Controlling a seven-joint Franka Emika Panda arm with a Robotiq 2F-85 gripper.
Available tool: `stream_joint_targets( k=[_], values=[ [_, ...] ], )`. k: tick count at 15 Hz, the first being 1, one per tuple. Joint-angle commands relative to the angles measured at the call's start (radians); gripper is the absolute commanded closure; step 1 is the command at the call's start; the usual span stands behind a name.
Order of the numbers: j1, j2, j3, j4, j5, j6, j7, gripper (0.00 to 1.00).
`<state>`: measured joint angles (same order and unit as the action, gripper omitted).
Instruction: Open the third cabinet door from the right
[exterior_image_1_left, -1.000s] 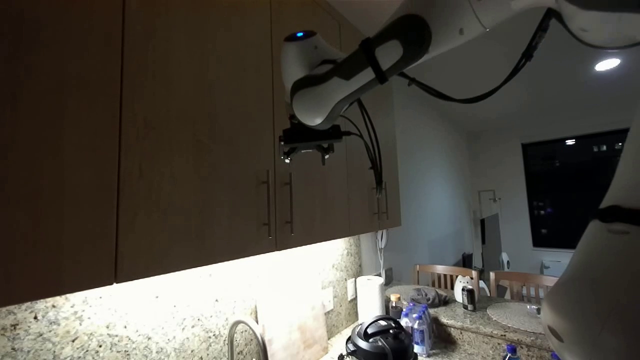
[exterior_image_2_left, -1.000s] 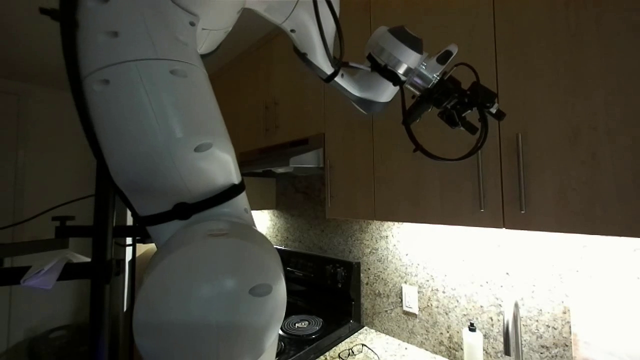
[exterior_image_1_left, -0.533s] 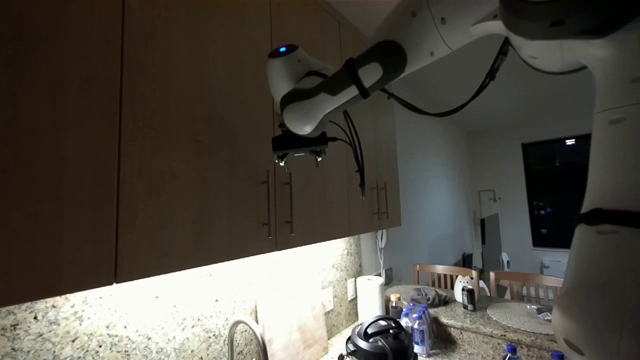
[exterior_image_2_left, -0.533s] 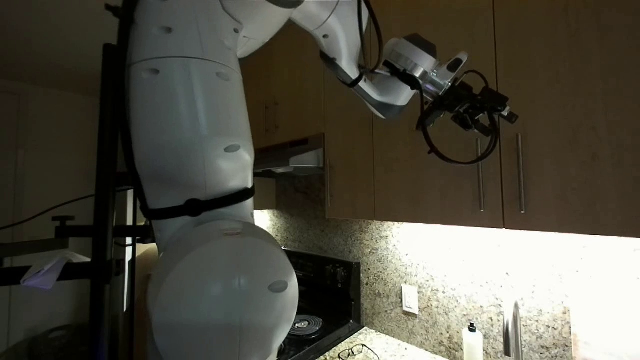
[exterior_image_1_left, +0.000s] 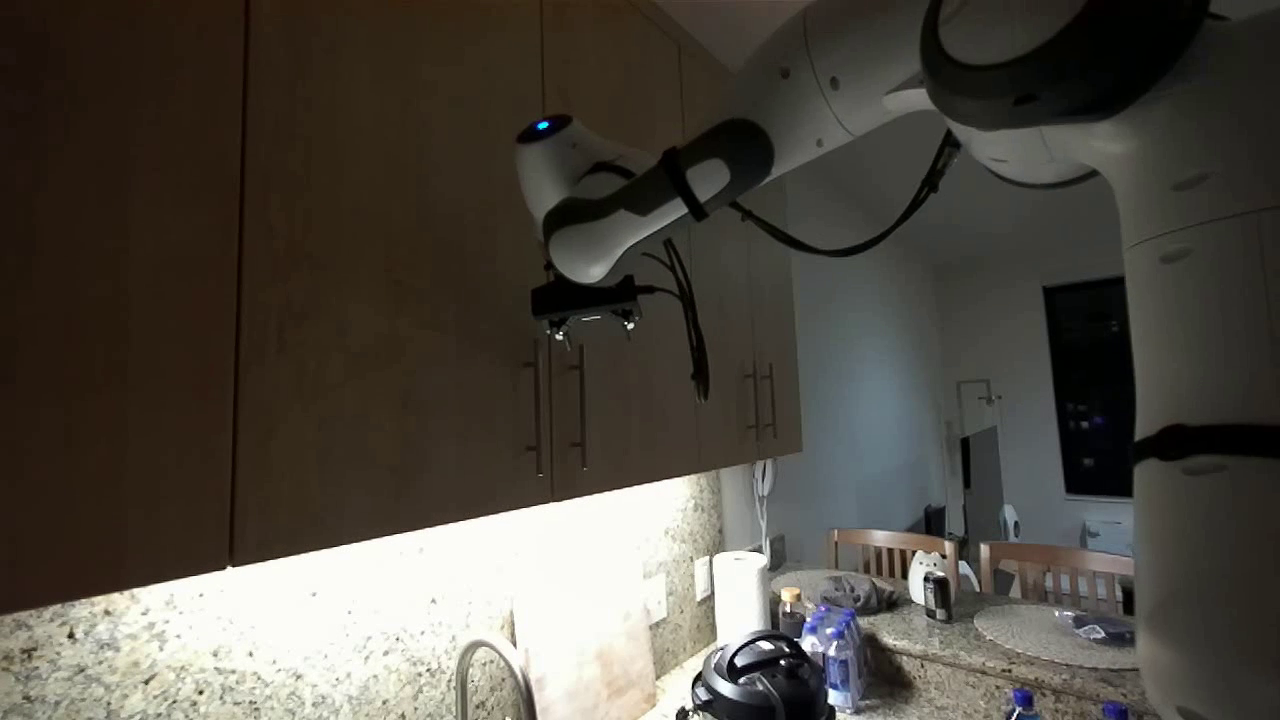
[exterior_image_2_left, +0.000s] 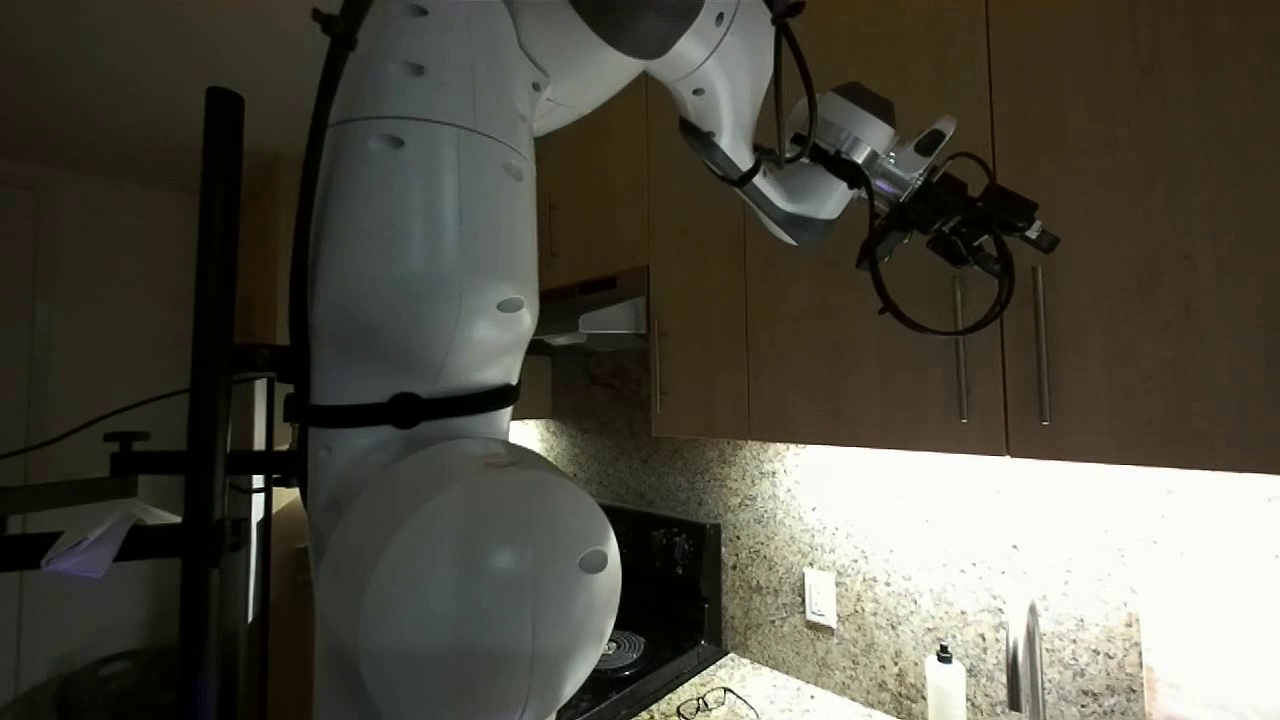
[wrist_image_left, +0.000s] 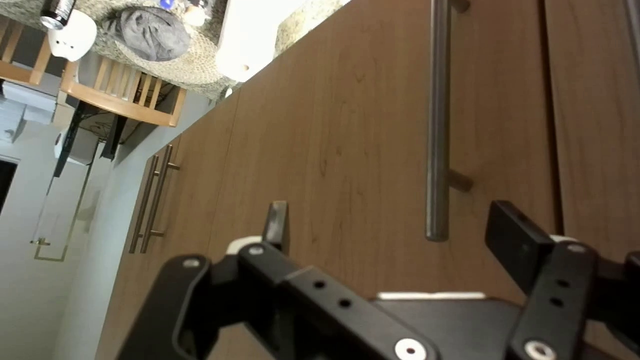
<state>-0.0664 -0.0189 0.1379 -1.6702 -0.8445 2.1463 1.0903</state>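
Observation:
The third cabinet door from the right is a tall light-brown wood door, shut, in both exterior views (exterior_image_1_left: 640, 410) (exterior_image_2_left: 1150, 250) and the wrist view (wrist_image_left: 340, 150). Its slim vertical metal handle (exterior_image_1_left: 583, 415) sits low on its left edge and also shows in an exterior view (exterior_image_2_left: 1042, 350) and the wrist view (wrist_image_left: 438, 125). My gripper (exterior_image_1_left: 597, 330) is open and empty, just above the handle's top end; it shows in an exterior view too (exterior_image_2_left: 1017, 250). In the wrist view the handle's end appears between the spread fingers (wrist_image_left: 392, 225), nearer the right-hand finger, not visibly touching.
The wider neighbouring door (exterior_image_1_left: 400, 300) has its handle (exterior_image_2_left: 961, 370) close beside the target handle. A loop of black cable (exterior_image_2_left: 930, 325) hangs from the wrist. Below are a faucet (exterior_image_1_left: 495, 665), a paper towel roll (exterior_image_1_left: 741, 600), bottles (exterior_image_1_left: 840, 665) and a black headset-like object (exterior_image_1_left: 765, 680).
The arm and gripper have moved down and sideways, closer to the top of the target door's handle. The gripper stays open and the doors stay shut.

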Motion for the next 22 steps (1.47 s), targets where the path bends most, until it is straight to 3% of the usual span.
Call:
stream_joint_targets(
  k=[1, 10, 22],
  values=[
    [0.043, 0.046, -0.045, 0.056, -0.025, -0.013, 0.035, 0.0],
    [0.078, 0.1, -0.096, 0.048, 0.039, -0.007, -0.005, 0.0],
    [0.067, 0.106, -0.147, 0.004, 0.109, 0.038, 0.024, 0.0]
  ],
)
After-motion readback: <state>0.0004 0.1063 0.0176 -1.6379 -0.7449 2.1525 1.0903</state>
